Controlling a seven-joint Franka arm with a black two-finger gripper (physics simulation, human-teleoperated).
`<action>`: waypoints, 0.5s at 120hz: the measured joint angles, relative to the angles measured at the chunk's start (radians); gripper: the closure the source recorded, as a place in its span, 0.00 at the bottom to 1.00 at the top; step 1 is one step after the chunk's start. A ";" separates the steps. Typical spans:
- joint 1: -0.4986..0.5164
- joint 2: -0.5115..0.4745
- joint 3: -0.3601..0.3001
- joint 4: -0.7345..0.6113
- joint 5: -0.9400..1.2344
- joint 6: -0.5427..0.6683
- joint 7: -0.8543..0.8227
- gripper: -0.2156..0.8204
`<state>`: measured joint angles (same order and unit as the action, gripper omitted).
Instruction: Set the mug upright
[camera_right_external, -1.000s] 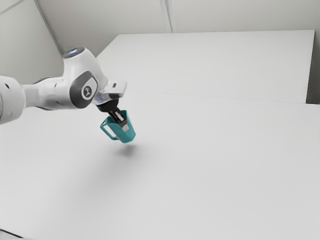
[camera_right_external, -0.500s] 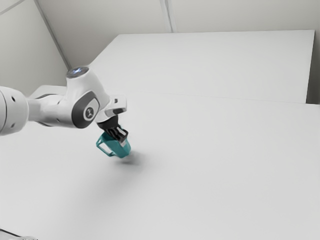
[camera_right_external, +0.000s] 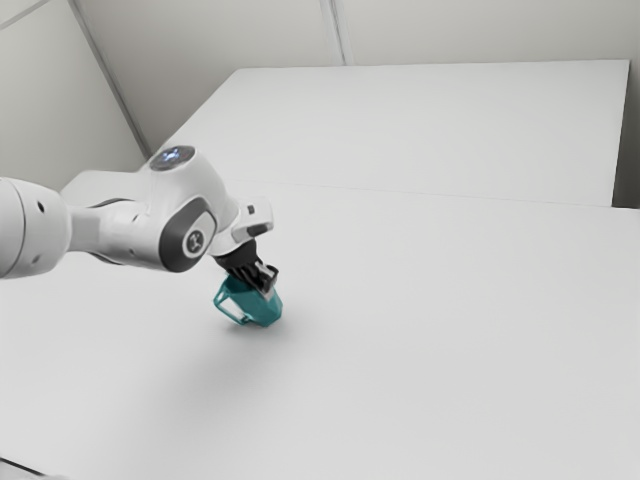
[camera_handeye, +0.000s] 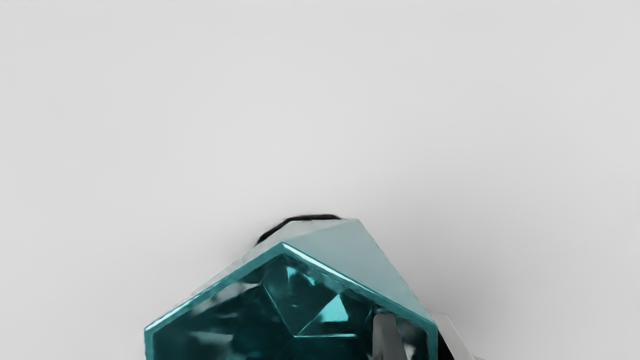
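Down and toward the exterior view's right, the faceted teal mug (camera_right_external: 262, 311) and the black two-finger gripper (camera_right_external: 267, 291) have shifted since half a second ago. Below and left of that frame's centre, the mug tilts close to the white table (camera_right_external: 450, 340), handle toward the left. The gripper is clamped on its wall, one finger inside, one outside.

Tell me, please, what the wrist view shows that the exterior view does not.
The wrist view adds the faceted inside of the mug, with one finger of the gripper inside the rim and the other outside.

The exterior view adds the mug's handle, the arm and the room's walls.

Both share the teal mug, the gripper closed on its side, and the pale table.
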<state>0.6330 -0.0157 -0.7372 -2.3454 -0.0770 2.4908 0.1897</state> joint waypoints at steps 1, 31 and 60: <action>-0.003 0.000 0.000 0.000 0.000 0.000 -0.001 0.84; -0.064 -0.004 0.000 -0.002 -0.004 0.007 -0.026 0.41; 0.040 -0.103 -0.003 0.030 -0.004 -0.067 -0.040 0.27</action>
<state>0.6728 -0.1189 -0.7402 -2.3154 -0.0812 2.4240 0.1498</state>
